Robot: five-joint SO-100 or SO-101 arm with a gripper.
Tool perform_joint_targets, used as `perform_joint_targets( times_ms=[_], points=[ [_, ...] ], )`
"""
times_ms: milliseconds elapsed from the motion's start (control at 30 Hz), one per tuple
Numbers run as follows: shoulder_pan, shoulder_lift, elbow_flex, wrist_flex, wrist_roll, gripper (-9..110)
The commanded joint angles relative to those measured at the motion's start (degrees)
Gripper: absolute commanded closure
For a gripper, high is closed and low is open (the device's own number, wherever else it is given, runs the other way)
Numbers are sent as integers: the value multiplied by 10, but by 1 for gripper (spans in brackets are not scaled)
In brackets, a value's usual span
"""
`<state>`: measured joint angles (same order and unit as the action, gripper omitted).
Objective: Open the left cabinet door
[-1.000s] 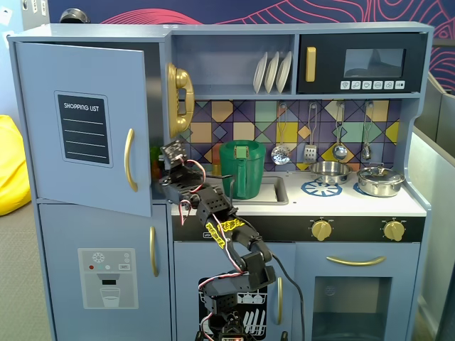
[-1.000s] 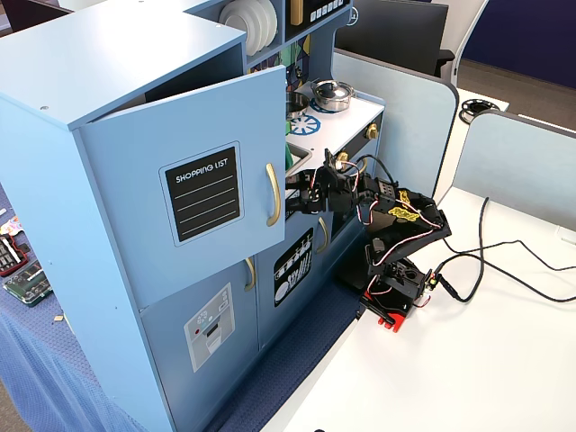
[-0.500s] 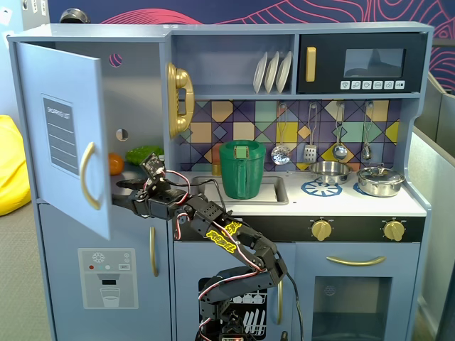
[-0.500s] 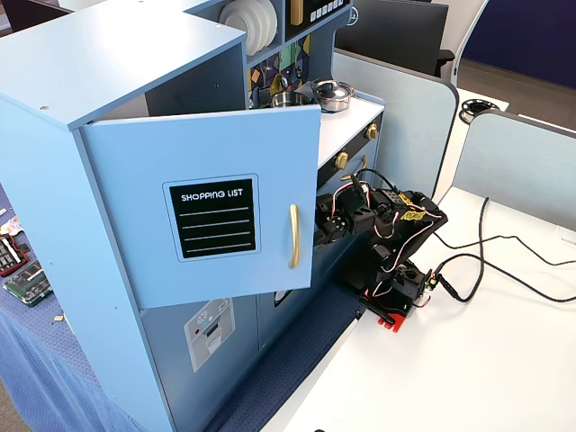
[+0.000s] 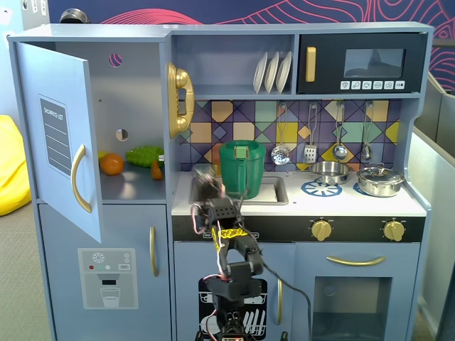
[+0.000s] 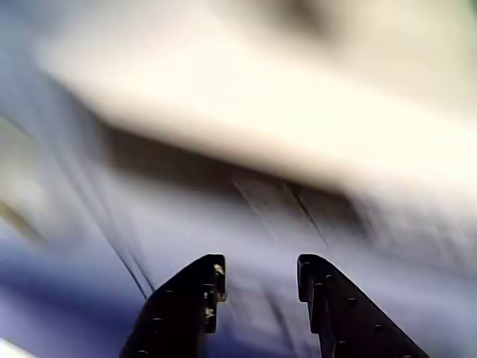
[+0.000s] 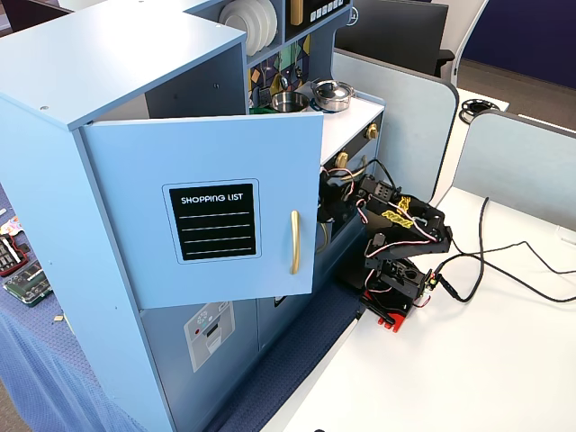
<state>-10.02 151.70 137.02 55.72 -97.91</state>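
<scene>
White tabletop (image 7: 468, 360) carries the arm in front of the toy kitchen. Nearest, the wrist view is heavily blurred; only the gripper (image 6: 261, 277) reads clearly, fingers spread and empty. Farther off, the left cabinet door (image 5: 62, 138) stands swung open, its gold handle (image 5: 78, 177) apart from the gripper. Blurred toy food (image 5: 144, 156) sits inside.

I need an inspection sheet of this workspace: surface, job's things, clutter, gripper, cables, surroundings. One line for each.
Surface: white table, bare beside the arm.
Job's things: left cabinet door swung open; gold handle free.
Clutter: toy orange and green toy inside the cabinet; green pitcher in the sink.
Gripper: gripper has its fingers apart, holding nothing; the wrist view is blurred.
Cables: black cable across the table.
Surroundings: grey partitions behind the table.
</scene>
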Motion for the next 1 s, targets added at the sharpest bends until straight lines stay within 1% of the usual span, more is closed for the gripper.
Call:
perform_joint_targets(
  times_ms=[0, 200, 467, 533, 700, 933, 967],
  points=[
    [108, 30, 84, 40, -11, 101],
    [123, 132, 240, 69, 35, 101],
    [148, 227, 342, 134, 72, 101],
    [146, 250, 346, 176, 75, 101],
    [132, 268, 346, 219, 113, 101],
    [140, 304, 346, 315, 87, 101],
    [140, 304, 346, 322, 103, 101]
  ],
)
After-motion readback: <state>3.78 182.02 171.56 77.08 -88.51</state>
